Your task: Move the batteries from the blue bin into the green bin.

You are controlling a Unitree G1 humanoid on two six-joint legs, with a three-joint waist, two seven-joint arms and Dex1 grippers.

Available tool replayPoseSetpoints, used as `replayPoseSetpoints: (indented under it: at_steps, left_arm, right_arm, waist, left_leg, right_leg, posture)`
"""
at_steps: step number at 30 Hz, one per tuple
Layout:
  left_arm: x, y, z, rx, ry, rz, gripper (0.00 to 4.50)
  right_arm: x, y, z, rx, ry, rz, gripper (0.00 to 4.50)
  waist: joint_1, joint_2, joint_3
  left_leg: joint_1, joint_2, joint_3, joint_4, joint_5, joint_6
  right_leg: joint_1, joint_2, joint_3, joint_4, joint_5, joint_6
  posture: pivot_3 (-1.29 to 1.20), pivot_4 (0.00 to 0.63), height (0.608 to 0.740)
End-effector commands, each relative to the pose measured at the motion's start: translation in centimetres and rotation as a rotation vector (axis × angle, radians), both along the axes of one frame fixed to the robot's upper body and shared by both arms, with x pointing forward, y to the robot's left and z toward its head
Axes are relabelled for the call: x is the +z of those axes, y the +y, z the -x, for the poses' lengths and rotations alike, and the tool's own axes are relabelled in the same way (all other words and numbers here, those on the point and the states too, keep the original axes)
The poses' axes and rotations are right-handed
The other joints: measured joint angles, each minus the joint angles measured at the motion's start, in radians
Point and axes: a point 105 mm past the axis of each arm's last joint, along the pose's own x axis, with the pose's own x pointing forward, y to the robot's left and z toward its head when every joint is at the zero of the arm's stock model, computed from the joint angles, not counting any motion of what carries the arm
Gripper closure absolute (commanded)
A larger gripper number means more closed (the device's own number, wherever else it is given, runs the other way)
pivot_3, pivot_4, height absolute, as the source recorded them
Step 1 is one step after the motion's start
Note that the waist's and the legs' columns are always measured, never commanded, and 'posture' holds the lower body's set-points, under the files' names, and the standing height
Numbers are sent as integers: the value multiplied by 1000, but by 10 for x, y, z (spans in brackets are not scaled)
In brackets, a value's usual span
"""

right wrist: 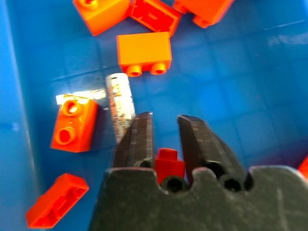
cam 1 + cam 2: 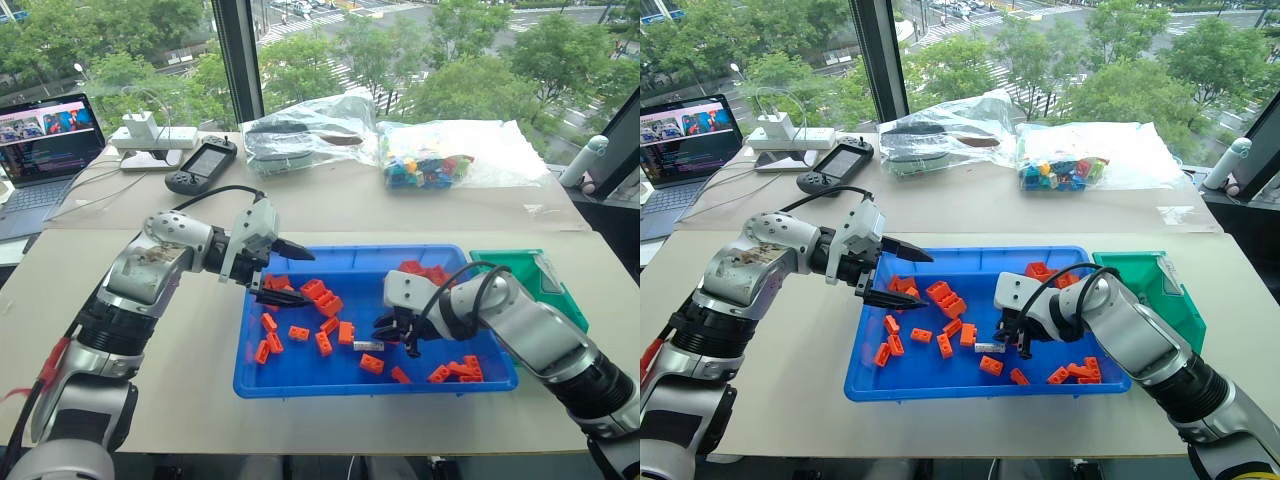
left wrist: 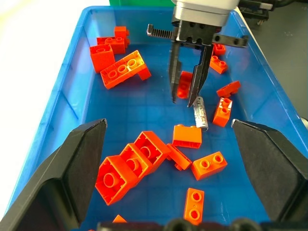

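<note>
A single battery point(image 3: 200, 112) lies flat on the floor of the blue bin point(image 2: 300, 378), among scattered orange bricks point(image 2: 324, 300). The right gripper point(image 3: 187, 94) is down inside that bin with its fingers narrowed, one finger seemingly against the battery's side rather than around it. The left gripper point(image 2: 288, 272) hovers spread wide over the blue bin's left part. The green bin point(image 2: 525, 275) sits touching the blue bin's right edge.
</note>
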Motion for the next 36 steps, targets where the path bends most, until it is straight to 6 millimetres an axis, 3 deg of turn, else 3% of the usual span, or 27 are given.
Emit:
replayPoseSetpoints:
  at_steps: [1,6,7,10,12,15,21,24,33,34,36]
  left_arm:
    - [10,1,3,-3,-35,18,0]
    - [9,1,3,-3,-32,17,0]
    - [8,1,3,-3,-32,17,0]
    - [8,0,2,-7,-31,17,0]
    - [7,-1,2,-9,-30,16,0]
    - [6,-1,4,-18,-10,16,0]
    - [6,-1,4,-21,-7,14,0]
    - [6,0,5,-21,-7,10,0]
    - [9,-3,2,-13,-26,19,0]
    - [9,-2,3,-13,-26,19,0]
    - [11,-3,2,-6,-27,33,0]
  right_arm:
    - [19,1,-5,-5,-55,-35,1868]
    - [34,-8,-10,-38,-83,-41,171]
    - [36,-10,-12,-45,-89,-37,29]
    - [42,-16,-16,-75,-99,-42,29]
    - [43,-11,-8,-59,-42,-82,29]
    - [33,-2,7,-17,32,-96,29]
    - [14,-6,8,-54,62,-71,29]
    - [10,-9,4,-82,58,-78,721]
    - [6,-19,4,-92,67,-52,3787]
    - [10,-19,3,-89,62,-60,4015]
    - [22,-20,1,-88,35,-83,4052]
  waist:
    - [0,0,0]
    - [0,0,0]
    - [0,0,0]
    - [0,0,0]
    - [0,0,0]
    - [0,0,0]
    - [0,0,0]
    - [0,0,0]
    - [0,0,0]
    - [0,0,0]
    - [-1,0,0]
  left_leg:
    - [0,0,0,0,0,0]
    - [0,0,0,0,0,0]
    - [0,0,0,0,0,0]
    - [0,0,0,0,0,0]
    - [0,0,0,0,0,0]
    - [0,0,0,0,0,0]
    - [0,0,0,0,0,0]
    - [0,0,0,0,0,0]
    - [0,0,0,0,0,0]
    - [0,0,0,0,0,0]
    - [0,0,0,0,0,0]
  right_leg:
    - [0,0,0,0,0,0]
    - [0,0,0,0,0,0]
    - [0,0,0,0,0,0]
    - [0,0,0,0,0,0]
    - [0,0,0,0,0,0]
    - [0,0,0,0,0,0]
    - [0,0,0,0,0,0]
    - [0,0,0,0,0,0]
    - [0,0,0,0,0,0]
    - [0,0,0,0,0,0]
    - [0,0,0,0,0,0]
  posture:
    - [0,150,732]
    - [0,150,732]
    - [0,150,732]
    - [0,150,732]
    - [0,150,732]
    - [0,150,732]
    - [0,150,732]
    - [0,150,732]
    - [0,150,732]
    - [0,150,732]
    - [0,150,732]
